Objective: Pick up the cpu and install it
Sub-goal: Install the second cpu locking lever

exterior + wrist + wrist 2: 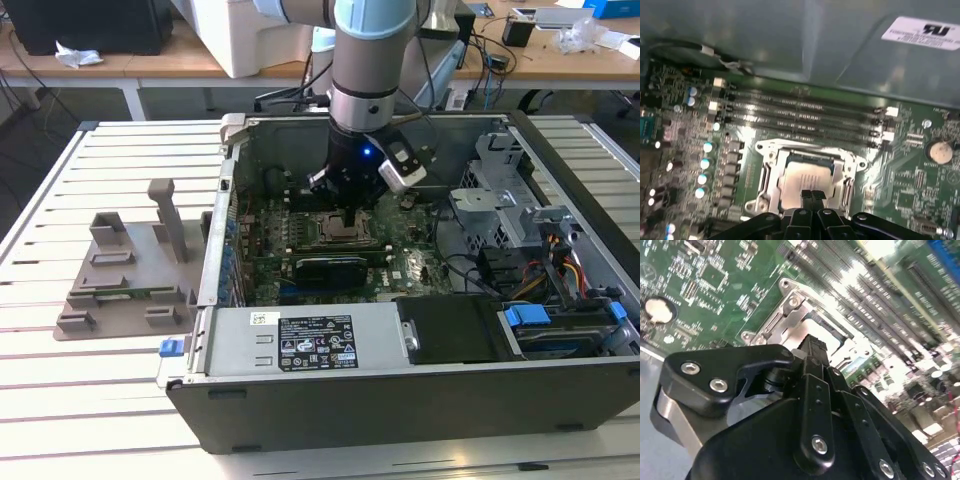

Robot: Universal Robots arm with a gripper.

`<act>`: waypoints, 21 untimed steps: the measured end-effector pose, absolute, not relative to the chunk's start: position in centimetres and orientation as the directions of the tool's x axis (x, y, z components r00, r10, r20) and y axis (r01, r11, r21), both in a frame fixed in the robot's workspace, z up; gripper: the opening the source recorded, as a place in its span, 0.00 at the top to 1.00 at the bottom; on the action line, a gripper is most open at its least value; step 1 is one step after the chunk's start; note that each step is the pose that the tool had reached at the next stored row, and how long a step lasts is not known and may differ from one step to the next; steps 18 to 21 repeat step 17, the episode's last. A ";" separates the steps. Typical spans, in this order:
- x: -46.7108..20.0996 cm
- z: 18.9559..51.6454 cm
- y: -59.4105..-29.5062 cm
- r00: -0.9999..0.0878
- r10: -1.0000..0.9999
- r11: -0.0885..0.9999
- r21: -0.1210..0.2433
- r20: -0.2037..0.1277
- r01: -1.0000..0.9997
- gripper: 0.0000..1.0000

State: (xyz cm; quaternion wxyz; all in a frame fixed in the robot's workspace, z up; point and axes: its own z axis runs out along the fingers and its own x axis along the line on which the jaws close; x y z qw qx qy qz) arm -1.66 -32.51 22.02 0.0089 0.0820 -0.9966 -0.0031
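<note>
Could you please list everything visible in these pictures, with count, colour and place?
Computer case: one, black, open on the slatted table.
Motherboard: one, green, inside the case.
Socket: one, silvery frame, on the motherboard.
CPU: one, silvery, sitting in the socket.
Memory slots: eight, dark, on both sides of the socket.
Coin battery: one, silvery, on the motherboard.
Tray: one, grey, at the exterior view's left of the case.
Arm: one, grey, above the case.
Claw: one, black, fingers together over the CPU.
</note>
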 end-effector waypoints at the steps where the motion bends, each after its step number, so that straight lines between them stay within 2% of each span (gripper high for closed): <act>1: -1.7 22.2 -32.5 -0.986 -0.163 0.987 0.003 0.018 -0.163 0.89; 4: -1.7 23.7 -32.5 -0.986 -0.163 0.987 0.002 0.018 -0.163 0.89; 8: -1.7 27.3 -32.5 -0.986 -0.163 0.987 0.002 0.018 -0.163 0.89; 21: -1.7 27.5 -32.5 -0.986 -0.163 0.987 0.002 0.018 -0.163 0.89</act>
